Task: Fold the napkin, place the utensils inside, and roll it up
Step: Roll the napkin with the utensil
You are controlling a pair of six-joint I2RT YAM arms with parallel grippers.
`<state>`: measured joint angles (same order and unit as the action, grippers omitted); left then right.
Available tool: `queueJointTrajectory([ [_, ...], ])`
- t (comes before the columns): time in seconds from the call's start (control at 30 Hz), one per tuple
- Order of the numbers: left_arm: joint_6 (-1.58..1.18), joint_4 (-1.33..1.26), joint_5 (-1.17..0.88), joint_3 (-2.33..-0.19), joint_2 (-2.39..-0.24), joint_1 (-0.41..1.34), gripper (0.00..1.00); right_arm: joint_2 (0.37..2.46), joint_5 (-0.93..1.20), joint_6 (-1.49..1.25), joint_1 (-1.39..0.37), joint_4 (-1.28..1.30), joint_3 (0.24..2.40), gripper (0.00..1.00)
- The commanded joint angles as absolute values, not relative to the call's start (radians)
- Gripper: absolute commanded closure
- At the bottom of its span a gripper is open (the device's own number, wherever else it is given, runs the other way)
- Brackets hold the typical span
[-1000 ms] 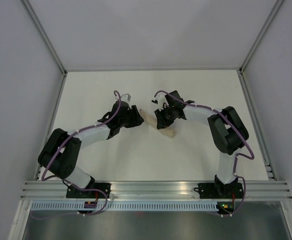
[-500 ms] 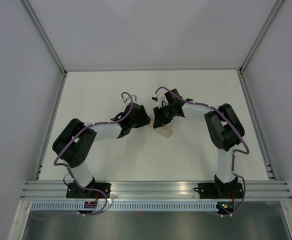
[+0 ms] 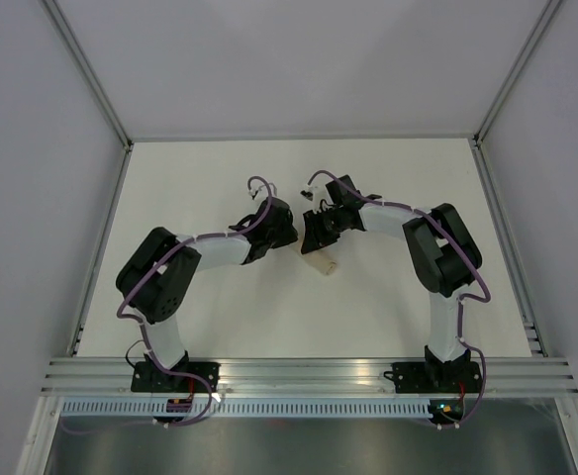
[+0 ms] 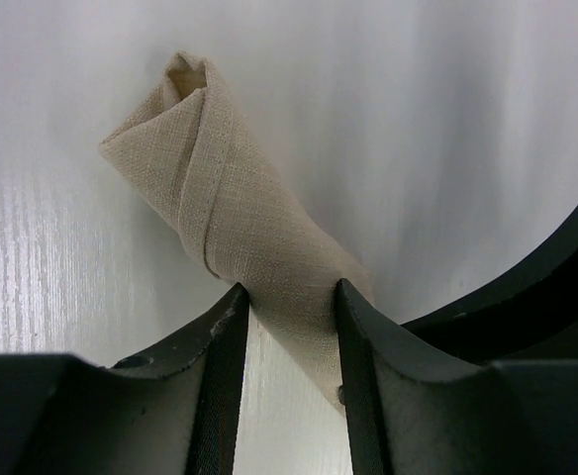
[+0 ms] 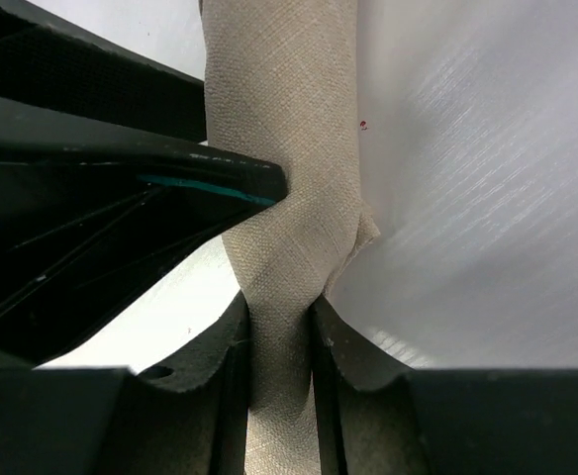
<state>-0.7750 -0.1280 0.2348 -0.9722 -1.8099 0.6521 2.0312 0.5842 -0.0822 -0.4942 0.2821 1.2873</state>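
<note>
The tan napkin [image 3: 325, 264] lies on the white table as a tight diagonal roll, one open end showing in the left wrist view [image 4: 188, 77]. My left gripper [image 3: 297, 241] straddles the roll [image 4: 259, 237] near its upper-left end, both fingertips touching the cloth. My right gripper [image 3: 316, 247] pinches the roll [image 5: 279, 129] tightly, and the fabric is squeezed narrow between its fingers [image 5: 232, 336]. The two grippers sit almost tip to tip, with a left finger [image 5: 121, 148] filling the right wrist view's upper left. The utensils are hidden.
White table [image 3: 388, 317] with grey walls on three sides and a metal rail [image 3: 309, 374] at the near edge. Purple cables loop over both arms. Bare surface surrounds the roll on all sides.
My left arm has swung right toward the roll and its jaws have narrowed onto the cloth. The right gripper shifted slightly left with the roll, and less napkin shows from above.
</note>
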Motion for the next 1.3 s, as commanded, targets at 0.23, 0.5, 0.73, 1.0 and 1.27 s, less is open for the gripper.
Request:
queueJointTrajectory([
  [0.23, -0.574, 0.069, 0.236, -1.206, -1.924, 0.653, 0.57, 2.045, 0.606, -0.055, -0.496, 0.462, 1.287, 0.55],
  [0.5, -0.486, 0.184, 0.219, -1.333, -1.994, 0.653, 0.57, 2.011, 0.666, -0.048, -0.439, 0.494, 1.295, 0.54],
  [0.73, -0.43, 0.245, 0.198, -1.439, -2.046, 0.653, 0.56, 1.99, 0.764, -0.057, -0.39, 0.506, 1.293, 0.46],
  [1.0, -0.391, 0.293, 0.193, -1.525, -2.101, 0.65, 0.56, 1.967, 0.859, -0.107, -0.341, 0.489, 1.302, 0.46],
  [1.27, -0.379, 0.314, 0.164, -1.603, -2.148, 0.652, 0.55, 1.971, 0.882, -0.133, -0.31, 0.465, 1.281, 0.57],
])
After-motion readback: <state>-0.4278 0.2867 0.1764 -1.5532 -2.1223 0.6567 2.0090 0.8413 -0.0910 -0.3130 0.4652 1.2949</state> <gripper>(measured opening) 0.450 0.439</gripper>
